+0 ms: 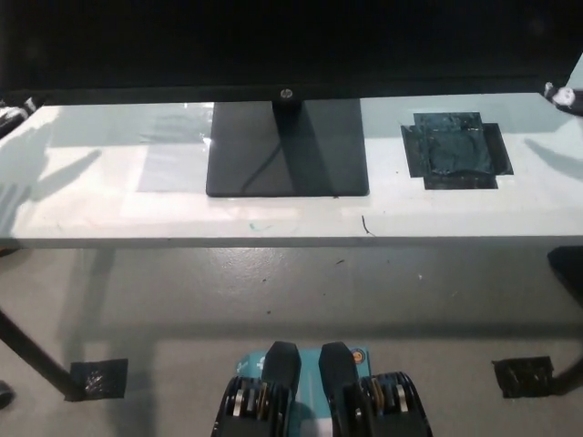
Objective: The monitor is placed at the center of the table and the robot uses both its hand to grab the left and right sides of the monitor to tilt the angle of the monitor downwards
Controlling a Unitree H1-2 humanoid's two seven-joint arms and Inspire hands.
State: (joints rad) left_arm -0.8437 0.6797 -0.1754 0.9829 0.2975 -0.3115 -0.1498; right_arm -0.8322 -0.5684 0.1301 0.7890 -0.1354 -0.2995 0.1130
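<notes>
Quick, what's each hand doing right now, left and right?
Left hand: only a sliver beside the black flat-screen monitor; cannot tell.
Right hand: just a white-marked bit showing; cannot tell.

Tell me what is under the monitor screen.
Under the monitor its dark stand base rests on the white table, dark tape patch beside it. The table behind the screen is covered.
</notes>
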